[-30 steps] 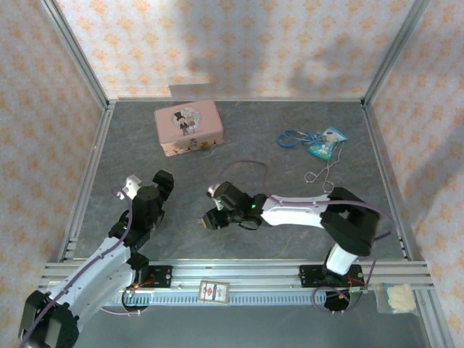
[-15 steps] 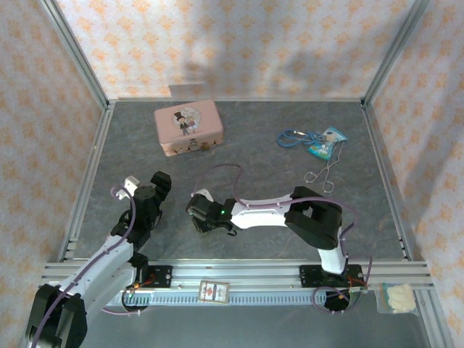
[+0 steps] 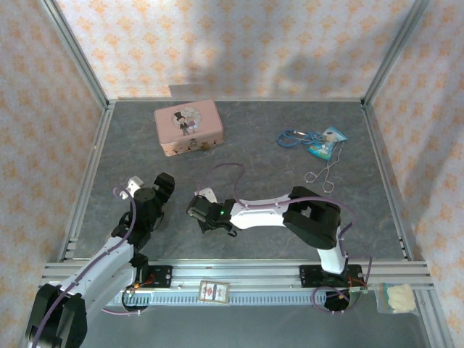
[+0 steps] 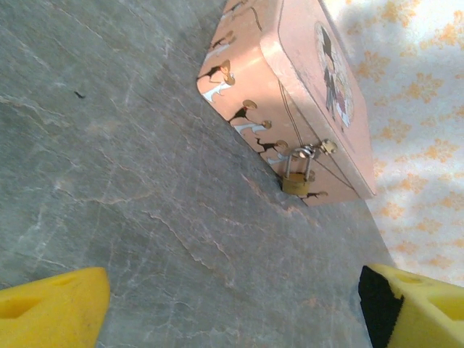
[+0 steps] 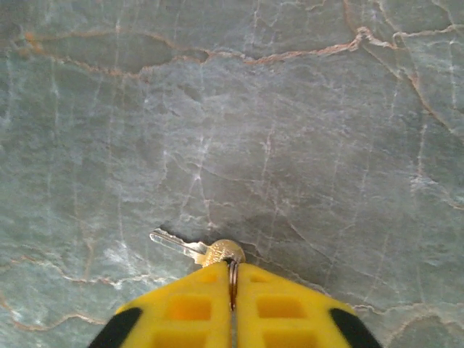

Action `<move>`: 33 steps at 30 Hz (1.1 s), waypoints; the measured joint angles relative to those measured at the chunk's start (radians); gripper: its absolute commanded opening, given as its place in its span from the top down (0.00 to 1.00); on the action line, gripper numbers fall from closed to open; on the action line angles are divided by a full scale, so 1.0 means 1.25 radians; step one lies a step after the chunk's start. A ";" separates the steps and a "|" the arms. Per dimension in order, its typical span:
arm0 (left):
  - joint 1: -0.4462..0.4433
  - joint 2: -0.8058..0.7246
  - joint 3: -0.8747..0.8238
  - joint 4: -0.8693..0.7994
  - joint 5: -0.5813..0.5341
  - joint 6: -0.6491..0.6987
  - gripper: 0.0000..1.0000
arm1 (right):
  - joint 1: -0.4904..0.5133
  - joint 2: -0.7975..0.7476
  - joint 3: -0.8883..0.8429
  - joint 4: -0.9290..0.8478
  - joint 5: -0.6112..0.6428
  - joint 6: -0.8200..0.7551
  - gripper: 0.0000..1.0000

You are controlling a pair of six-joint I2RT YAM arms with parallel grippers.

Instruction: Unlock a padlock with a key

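Note:
The small brass padlock hangs from the hasp on the front of the pink tin, which stands at the back left of the table. My left gripper is open, well short of the tin and pointing at the lock; it sits at the near left. The silvery key lies low over the stone surface, blade pointing left. My right gripper is shut on the key's ring at its head, in the near middle of the table.
A blue cord with a teal packet lies at the back right, with a thin looped string just in front of it. A small card and a pale packet rest on the front rail.
My right gripper has come down and closed on the key's ring. The left arm has barely shifted.

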 measured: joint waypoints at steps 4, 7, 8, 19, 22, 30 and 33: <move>-0.003 0.000 -0.002 0.030 0.040 -0.003 0.13 | -0.045 -0.060 -0.084 0.059 -0.064 -0.004 1.00; -0.030 0.010 -0.012 0.080 0.053 -0.008 0.15 | -0.107 -0.140 -0.154 0.102 -0.116 -0.004 1.00; -0.047 0.018 -0.014 0.100 0.057 -0.009 0.15 | -0.125 -0.167 -0.169 0.114 -0.128 -0.003 1.00; -0.255 0.296 0.015 0.425 0.070 -0.038 0.22 | -0.257 -0.396 -0.284 0.246 -0.203 0.064 1.00; -0.292 0.392 0.070 0.509 0.084 -0.045 0.25 | -0.257 -0.405 -0.294 0.268 -0.205 0.084 1.00; -0.323 0.544 0.150 0.678 0.133 -0.072 0.53 | -0.256 -0.414 -0.322 0.314 -0.208 0.123 1.00; -0.326 0.550 0.150 0.686 0.132 -0.075 0.68 | -0.256 -0.425 -0.334 0.320 -0.208 0.131 1.00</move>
